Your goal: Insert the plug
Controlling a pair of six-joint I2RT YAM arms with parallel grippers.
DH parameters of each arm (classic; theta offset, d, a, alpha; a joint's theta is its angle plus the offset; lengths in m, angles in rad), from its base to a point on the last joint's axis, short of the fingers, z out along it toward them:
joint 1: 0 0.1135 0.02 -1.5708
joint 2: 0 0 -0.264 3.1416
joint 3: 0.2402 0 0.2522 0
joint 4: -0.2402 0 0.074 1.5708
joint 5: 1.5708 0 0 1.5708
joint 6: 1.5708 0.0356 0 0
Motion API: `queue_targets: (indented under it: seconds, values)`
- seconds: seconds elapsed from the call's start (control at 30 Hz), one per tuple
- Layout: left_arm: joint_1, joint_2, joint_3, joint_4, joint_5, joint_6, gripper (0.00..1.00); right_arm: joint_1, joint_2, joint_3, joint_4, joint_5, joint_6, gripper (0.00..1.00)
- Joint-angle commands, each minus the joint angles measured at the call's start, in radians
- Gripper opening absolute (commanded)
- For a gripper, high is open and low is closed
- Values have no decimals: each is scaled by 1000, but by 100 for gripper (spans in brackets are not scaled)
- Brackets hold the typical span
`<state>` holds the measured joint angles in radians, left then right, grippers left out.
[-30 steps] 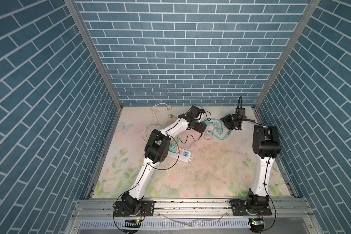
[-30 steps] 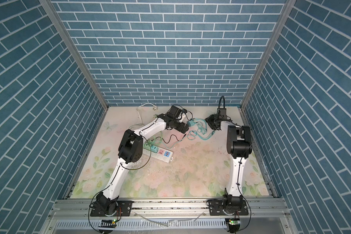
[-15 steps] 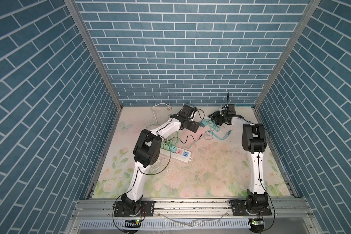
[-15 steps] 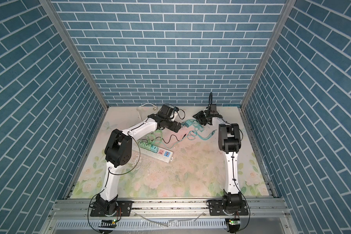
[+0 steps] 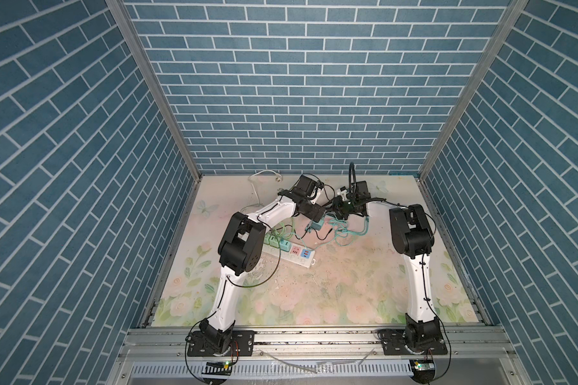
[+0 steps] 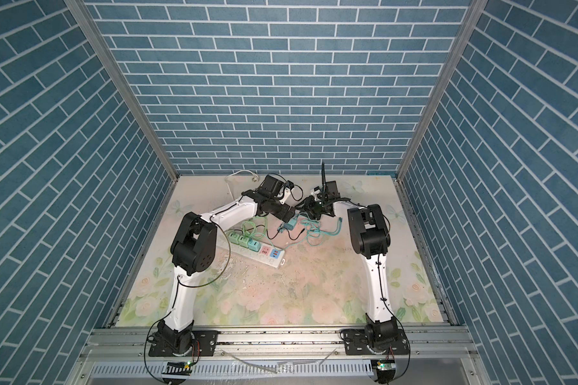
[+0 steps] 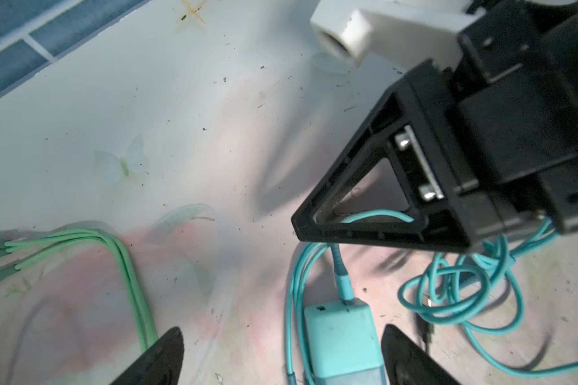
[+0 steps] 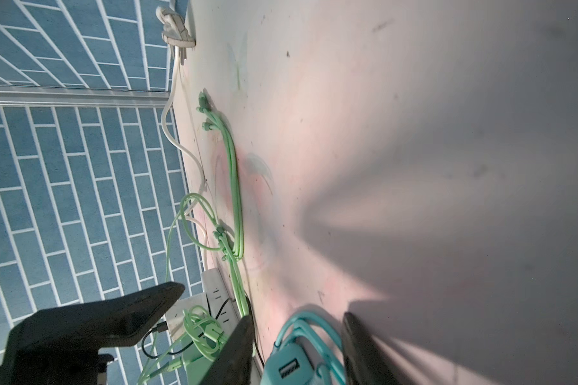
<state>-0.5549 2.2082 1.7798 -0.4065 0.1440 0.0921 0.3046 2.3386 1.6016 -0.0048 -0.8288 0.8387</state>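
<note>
The teal plug point(image 5: 315, 226) point(image 6: 289, 227) lies on the floral table at the back middle, its teal cable point(image 7: 447, 300) looped beside it. My left gripper point(image 7: 282, 333) point(image 5: 317, 218) is open over it; the plug point(image 7: 341, 336) lies between the fingers, nearer one of them. My right gripper point(image 8: 297, 320) point(image 5: 332, 216) faces it from the other side with its fingers apart. The plug's USB end point(image 8: 287, 366) shows between them, with gaps on both sides. One right finger point(image 7: 347, 216) hangs just above the cable. The white power strip point(image 5: 309, 263) point(image 6: 276, 263) lies nearer the front left.
Several green and teal plugs sit in the strip. Green cables point(image 7: 127, 266) point(image 8: 234, 186) run along the table to the left of the plug. A white cord point(image 5: 256, 186) curls toward the back wall. A thin black wire point(image 5: 321, 236) lies by the plug.
Both elbows have swung left. The right gripper has turned and come left toward the plug, close to the left gripper. The plug has stayed on the table.
</note>
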Motion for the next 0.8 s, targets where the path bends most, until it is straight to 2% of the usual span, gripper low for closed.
queue_targets:
  seconds: [0.0,0.2,0.43,0.77]
  values:
    - [-3,17,34,-57,19,24,89,-18,-45,-68,43,30,37,45]
    - [-22,19,40,-109,23,19,85,-44,-88,-114,101,113,58,47]
    - [-68,32,23,-119,12,-15,83,-50,-96,-107,136,117,71,50]
    - [-89,40,-7,-126,-14,-54,79,-87,-185,-199,156,165,51,53]
